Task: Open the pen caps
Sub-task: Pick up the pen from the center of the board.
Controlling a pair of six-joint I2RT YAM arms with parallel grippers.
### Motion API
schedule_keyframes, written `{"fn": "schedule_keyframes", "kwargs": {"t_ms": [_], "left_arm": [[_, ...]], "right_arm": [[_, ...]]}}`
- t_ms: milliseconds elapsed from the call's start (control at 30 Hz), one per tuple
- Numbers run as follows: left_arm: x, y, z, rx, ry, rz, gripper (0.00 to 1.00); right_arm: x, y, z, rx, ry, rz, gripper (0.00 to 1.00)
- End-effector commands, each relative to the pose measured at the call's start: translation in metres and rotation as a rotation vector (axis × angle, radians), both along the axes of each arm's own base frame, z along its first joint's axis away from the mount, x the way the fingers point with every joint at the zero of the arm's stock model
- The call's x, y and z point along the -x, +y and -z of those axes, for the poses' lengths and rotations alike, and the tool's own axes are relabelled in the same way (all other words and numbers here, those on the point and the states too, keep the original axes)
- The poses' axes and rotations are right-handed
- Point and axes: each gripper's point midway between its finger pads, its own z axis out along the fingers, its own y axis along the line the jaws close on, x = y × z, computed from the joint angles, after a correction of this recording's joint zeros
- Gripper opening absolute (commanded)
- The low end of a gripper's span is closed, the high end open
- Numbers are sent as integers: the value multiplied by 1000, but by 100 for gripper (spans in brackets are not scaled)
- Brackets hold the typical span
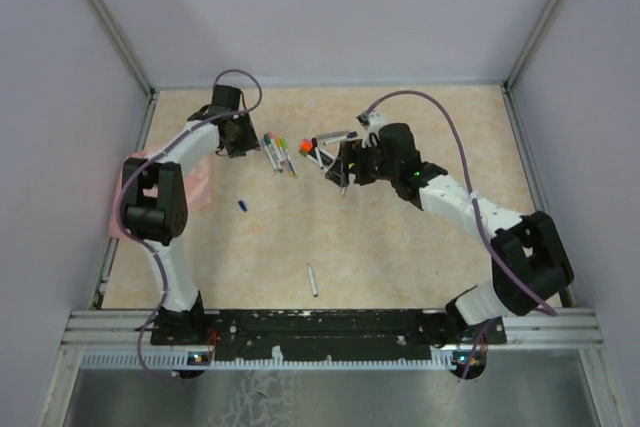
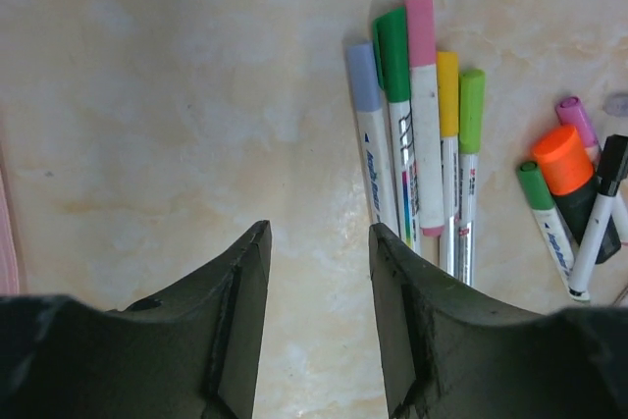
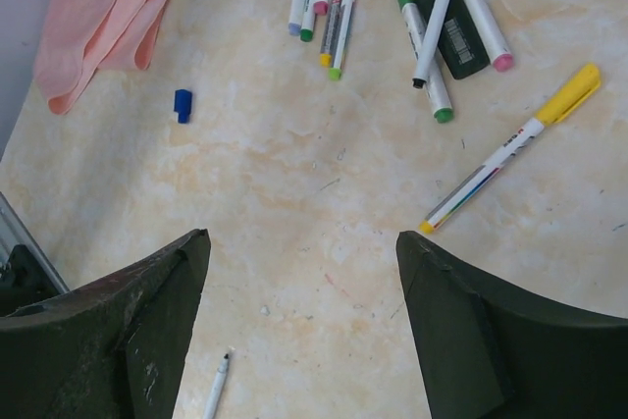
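Observation:
A row of capped pens [image 2: 412, 134] lies on the table with lilac, green, pink, yellow and green caps. My left gripper [image 2: 319, 228] is open and empty, just to their left; in the top view it [image 1: 243, 139] sits beside the pens [image 1: 279, 153]. A dark highlighter with an orange cap [image 2: 569, 169] lies to the right among more pens. My right gripper [image 3: 302, 235] is wide open and empty above bare table, with a yellow-capped pen [image 3: 510, 149] just beyond its right finger. A loose blue cap [image 3: 183, 105] lies alone, also seen in the top view [image 1: 243, 205].
A pink cloth [image 3: 98, 17] lies at the table's left edge [image 1: 198, 185]. One uncapped pen barrel [image 1: 312, 279] lies near the front, and its tip shows in the right wrist view [image 3: 216, 385]. Walls enclose the table on three sides.

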Motion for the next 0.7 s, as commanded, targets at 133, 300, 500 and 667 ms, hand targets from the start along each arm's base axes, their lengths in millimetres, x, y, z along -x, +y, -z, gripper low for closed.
{"fn": "schedule_keyframes", "kwargs": {"t_ms": [133,300,500,667], "left_arm": [[-19,2,9,-63,59,42,52],[-22,-10,17,-38,76,71,54],[-28,-19,26,-67,100,64,55],[-32,-28,32,-106,104,70,55]], "right_arm": [[-28,28,-5,-139,-8,-13,74],[-34,35,2,-163,16,-19,70],[-33,34,5,-149,19,-19,70],[-33,34,4,-130,21,-33,70]]}}
